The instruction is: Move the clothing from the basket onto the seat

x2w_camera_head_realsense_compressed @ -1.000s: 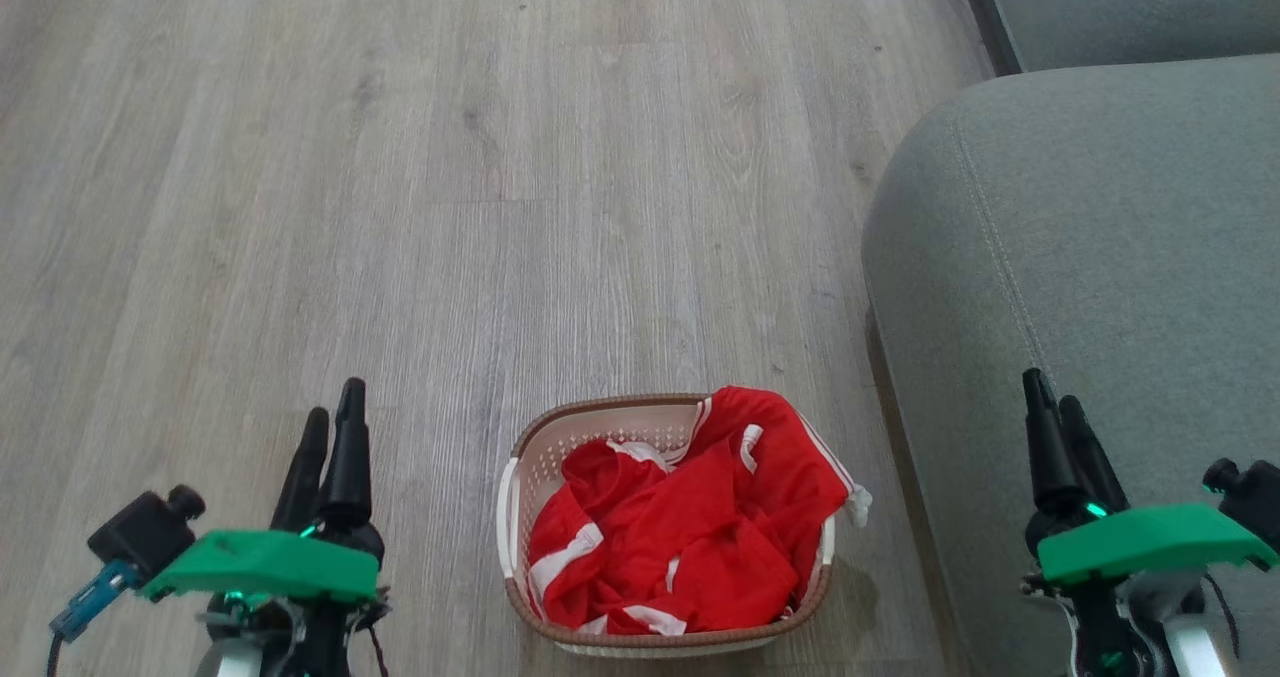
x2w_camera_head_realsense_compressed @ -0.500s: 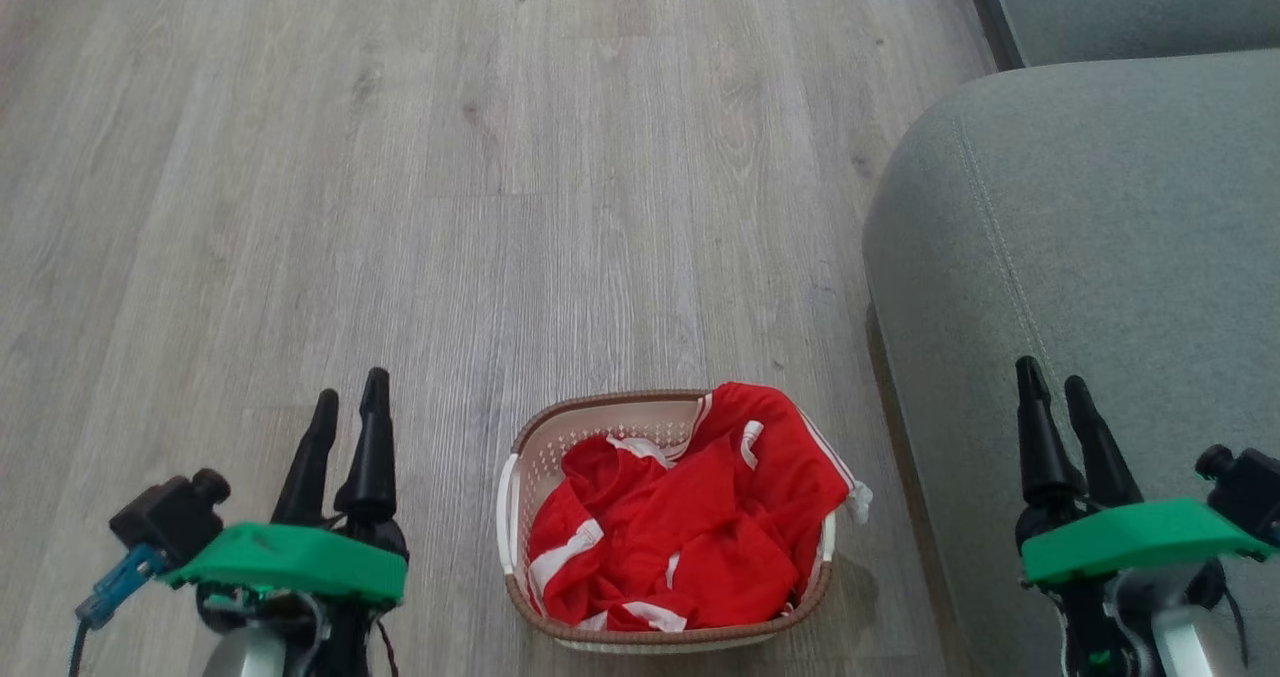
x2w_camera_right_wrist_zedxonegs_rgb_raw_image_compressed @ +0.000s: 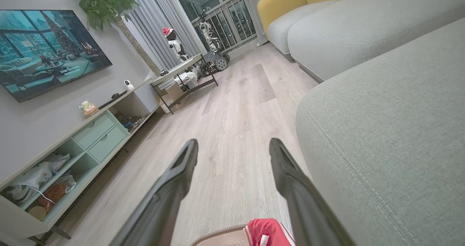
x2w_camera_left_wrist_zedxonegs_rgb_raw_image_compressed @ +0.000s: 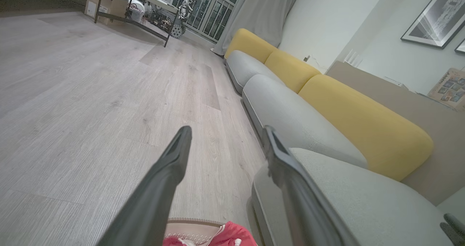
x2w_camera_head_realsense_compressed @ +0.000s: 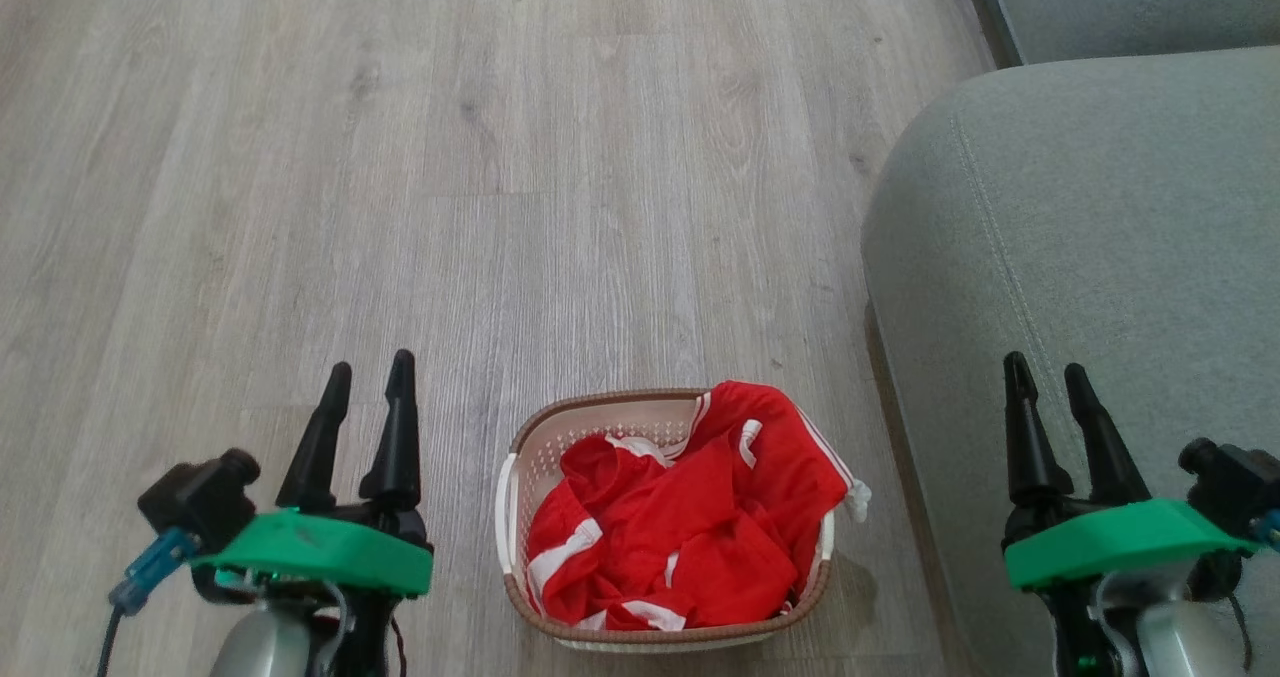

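The red clothing (x2w_camera_head_realsense_compressed: 690, 517) with white stripes lies crumpled in the cream basket (x2w_camera_head_realsense_compressed: 530, 462), which stands on the floor at the bottom centre of the head view. Its right edge hangs over the brown rim. To the basket's right rises the grey-green seat (x2w_camera_head_realsense_compressed: 1080, 227). My left gripper (x2w_camera_head_realsense_compressed: 370, 377) stands open over the floor, left of the basket. My right gripper (x2w_camera_head_realsense_compressed: 1048, 375) stands open over the seat's front part. The left wrist view shows the clothing (x2w_camera_left_wrist_zedxonegs_rgb_raw_image_compressed: 225, 238) and basket rim (x2w_camera_left_wrist_zedxonegs_rgb_raw_image_compressed: 192, 222) at its bottom edge, between the open gripper (x2w_camera_left_wrist_zedxonegs_rgb_raw_image_compressed: 225, 131) fingers. The right wrist view catches the clothing (x2w_camera_right_wrist_zedxonegs_rgb_raw_image_compressed: 267, 231) too.
Pale wood-look floor (x2w_camera_head_realsense_compressed: 450, 157) stretches ahead and to the left. A second grey cushion (x2w_camera_head_realsense_compressed: 1130, 2) lies at the far right, with yellow backrests (x2w_camera_left_wrist_zedxonegs_rgb_raw_image_compressed: 348, 104) behind. A TV cabinet (x2w_camera_right_wrist_zedxonegs_rgb_raw_image_compressed: 72, 148) and a low table (x2w_camera_right_wrist_zedxonegs_rgb_raw_image_compressed: 181, 71) stand far off.
Both grippers have stayed open. The left gripper has shifted right and forward, toward the basket; the right has edged slightly forward and left.
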